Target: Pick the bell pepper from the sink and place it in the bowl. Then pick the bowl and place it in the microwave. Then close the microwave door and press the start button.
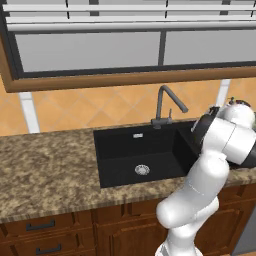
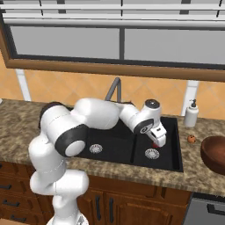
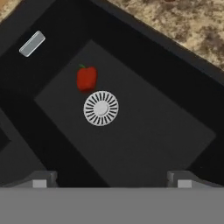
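A small red bell pepper [image 3: 86, 78] lies on the floor of the black sink [image 2: 169, 132], in the right basin just beside the round steel drain [image 3: 101, 108]. My gripper [image 3: 111, 179] hangs above this basin, open, with its fingertips [image 3: 41, 179] set wide apart and nothing between them. From the right base camera the gripper [image 2: 157, 141] covers most of the pepper [image 2: 155, 145]. The dark reddish-brown bowl [image 2: 215, 154] stands on the counter right of the sink, cut off by the picture's edge. The microwave and its door are out of view.
The dark grey faucet [image 1: 167, 105] rises behind the sink's divider. A white soap dispenser [image 2: 191, 113] and a small orange-red fruit [image 2: 191, 139] stand on the granite counter [image 1: 45, 165] between sink and bowl. A window spans the wall above.
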